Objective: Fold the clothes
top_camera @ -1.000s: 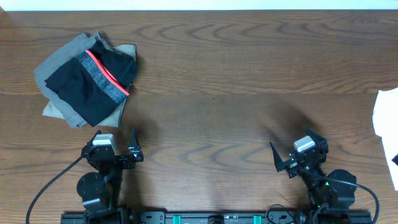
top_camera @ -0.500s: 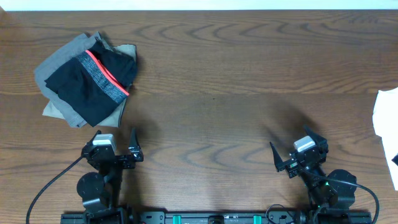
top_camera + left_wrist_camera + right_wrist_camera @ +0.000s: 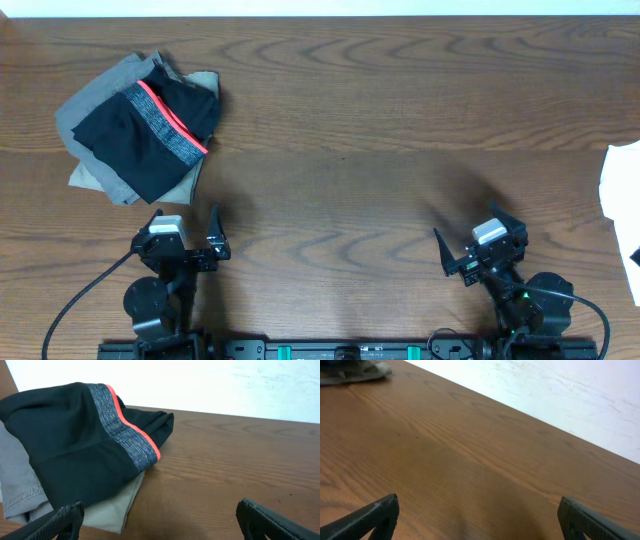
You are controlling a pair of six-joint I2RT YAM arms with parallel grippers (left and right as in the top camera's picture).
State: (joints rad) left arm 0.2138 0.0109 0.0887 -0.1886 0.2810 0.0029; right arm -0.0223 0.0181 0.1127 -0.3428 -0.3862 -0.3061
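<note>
Overhead, left gripper (image 3: 186, 216) and right gripper (image 3: 466, 223) sit retracted, jaws spread.

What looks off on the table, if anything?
Black leggings sit askew and bunched atop the folded grey and khaki trousers, edges not aligned. A white object, cut off by the frame, sits at the right edge.

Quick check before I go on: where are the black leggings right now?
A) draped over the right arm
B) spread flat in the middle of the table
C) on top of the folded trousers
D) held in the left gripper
C: the leggings lie bunched on the folded trousers, apart from the open left gripper and the open right gripper.
</note>
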